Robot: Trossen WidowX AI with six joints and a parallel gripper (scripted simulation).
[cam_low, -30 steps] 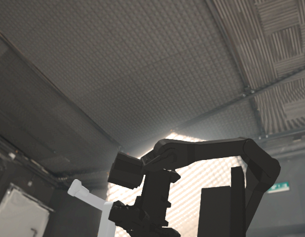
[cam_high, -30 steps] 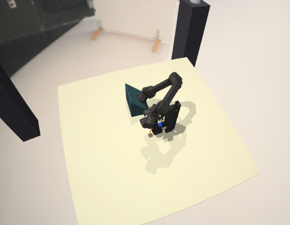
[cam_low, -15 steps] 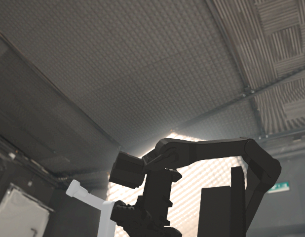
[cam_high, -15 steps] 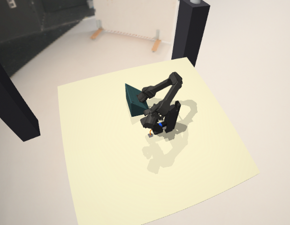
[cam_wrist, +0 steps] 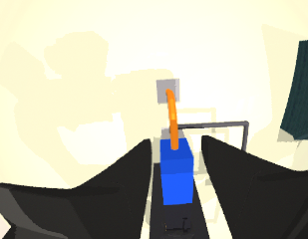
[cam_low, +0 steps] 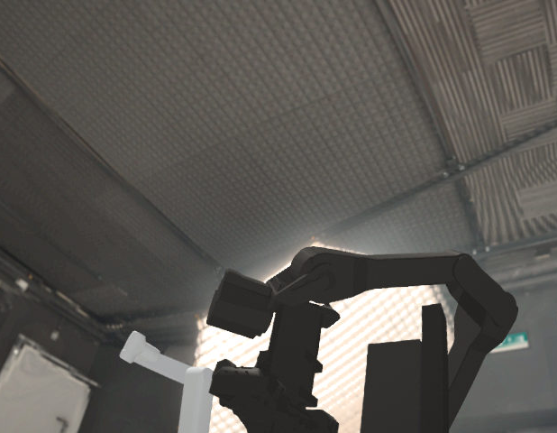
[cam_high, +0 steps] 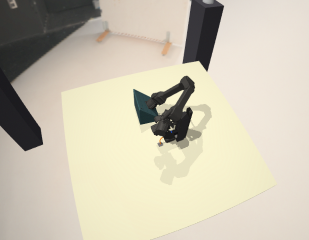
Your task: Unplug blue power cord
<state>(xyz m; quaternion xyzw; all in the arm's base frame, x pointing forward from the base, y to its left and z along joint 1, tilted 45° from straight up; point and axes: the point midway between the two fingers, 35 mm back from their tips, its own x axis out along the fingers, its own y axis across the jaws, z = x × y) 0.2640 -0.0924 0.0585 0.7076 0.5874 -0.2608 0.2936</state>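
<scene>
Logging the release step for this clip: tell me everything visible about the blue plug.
The blue plug is a plain, bright blue block, smooth and plastic-looking, with an orange cord leaving its far end and curving to a small grey square on the pale yellow surface. In the wrist view it sits between the two dark fingers of the tool, with narrow gaps visible on both sides, so the fingers look parted rather than clamped. In the top view only a blue speck shows.

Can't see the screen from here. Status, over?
Gripper open, fingers either side of blue plug, gaps showing. Hand not yet off. Teal wedge left of the arm in the top view, apart.
</scene>
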